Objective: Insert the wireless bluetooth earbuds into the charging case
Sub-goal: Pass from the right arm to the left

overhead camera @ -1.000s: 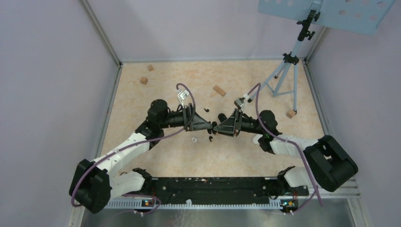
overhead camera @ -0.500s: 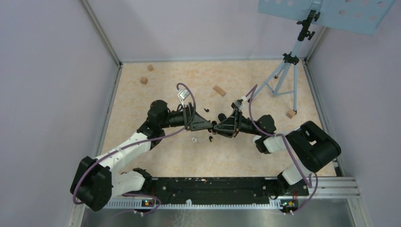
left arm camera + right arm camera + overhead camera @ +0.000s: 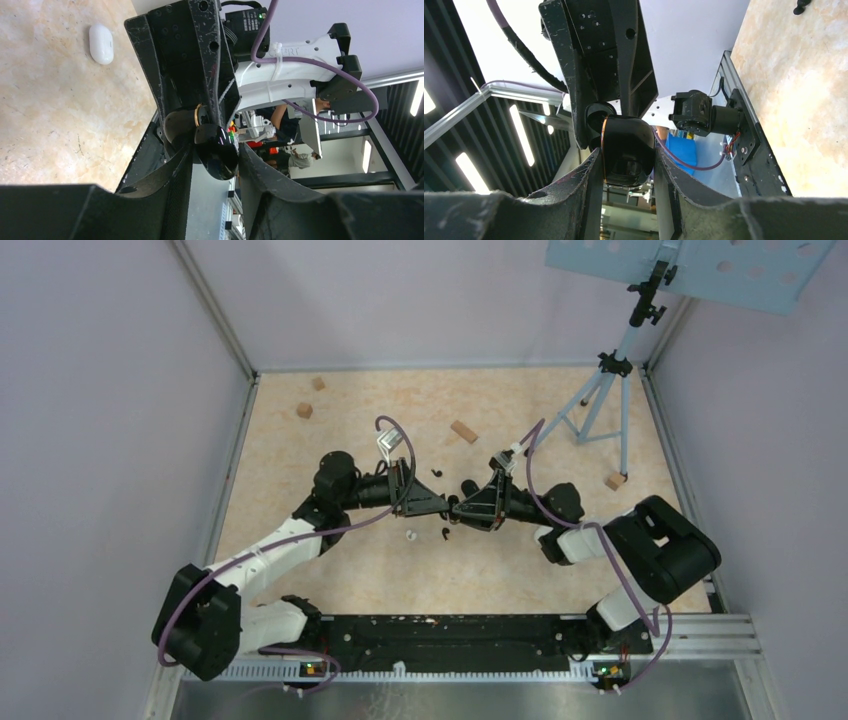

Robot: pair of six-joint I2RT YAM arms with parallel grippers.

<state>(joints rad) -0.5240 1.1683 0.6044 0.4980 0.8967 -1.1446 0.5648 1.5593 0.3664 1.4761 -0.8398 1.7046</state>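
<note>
Both grippers meet at the table's middle, each shut on the same glossy black charging case (image 3: pixel 452 507), held above the table. My left gripper (image 3: pixel 446 507) comes from the left and my right gripper (image 3: pixel 458 508) from the right. The case (image 3: pixel 217 150) sits between the fingers of the left gripper (image 3: pixel 215 156), with a gold rim showing. In the right wrist view the case (image 3: pixel 626 150) fills the gap of the right gripper (image 3: pixel 626 162). Small black earbuds (image 3: pixel 445 533) lie at the back (image 3: pixel 437 472) and under the grippers. Another earbud (image 3: pixel 800 7) shows in the right wrist view.
A small white oval piece (image 3: pixel 410 536) lies near the grippers and also shows in the left wrist view (image 3: pixel 101 44). A dark lump (image 3: pixel 468 487) lies behind them. Wooden blocks (image 3: pixel 463 431) (image 3: pixel 304 410) (image 3: pixel 615 481) are scattered. A tripod (image 3: pixel 600 390) stands at the back right.
The right arm's elbow has swung in towards the left and its gripper has turned while holding the case. The left arm has shifted slightly. The case stays between both grippers.
</note>
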